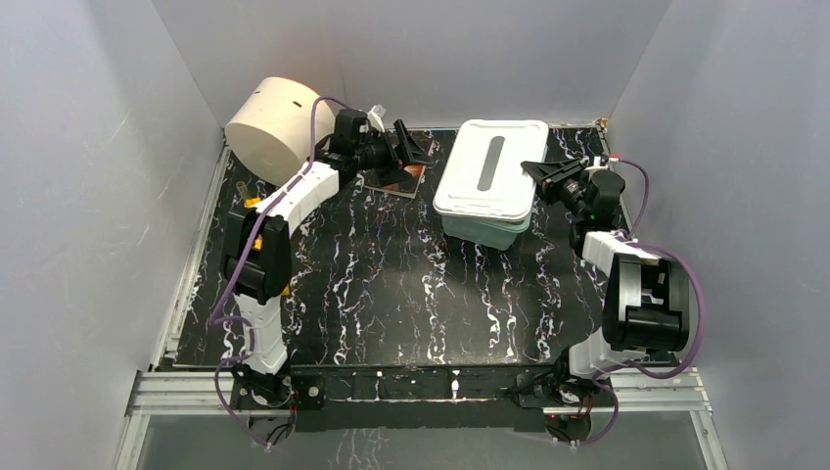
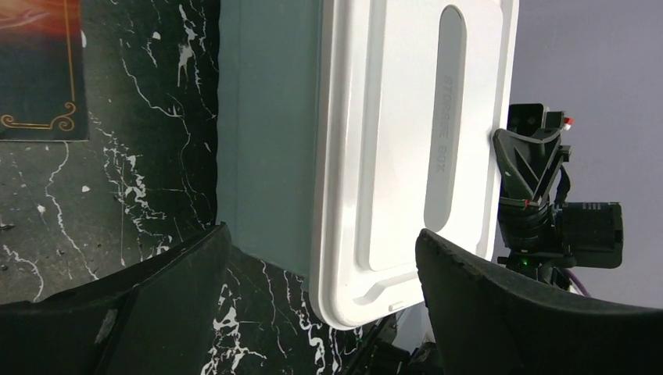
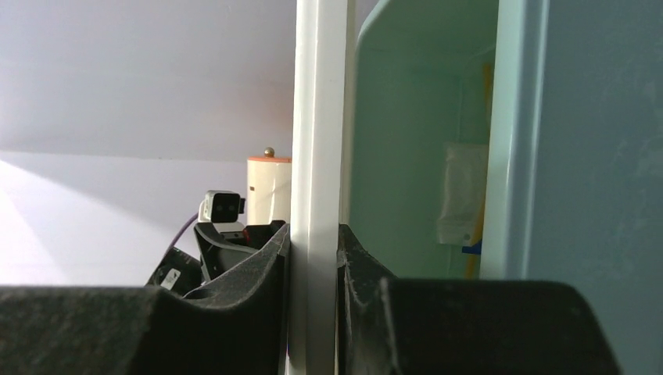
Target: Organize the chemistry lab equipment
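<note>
A storage box stands at the back middle, with a white lid [image 1: 489, 166] on a pale green base [image 1: 486, 231]. My right gripper [image 1: 537, 172] is shut on the lid's right edge [image 3: 317, 117], which is raised a little off the base [image 3: 406, 141]. Through the gap I see a white packet [image 3: 461, 195] inside, with a yellow piece [image 3: 486, 109] and a blue bit [image 3: 471, 248] beside it. The other lab items are hidden. My left gripper [image 1: 406, 147] is open and empty, left of the box [image 2: 266, 133] and pointing at the lid [image 2: 406, 156].
A dark-covered book [image 1: 396, 181] lies under the left gripper; its corner shows in the left wrist view [image 2: 39, 70]. A big cream cylinder [image 1: 274, 122] lies at the back left and also shows in the right wrist view [image 3: 270, 191]. Grey walls close three sides.
</note>
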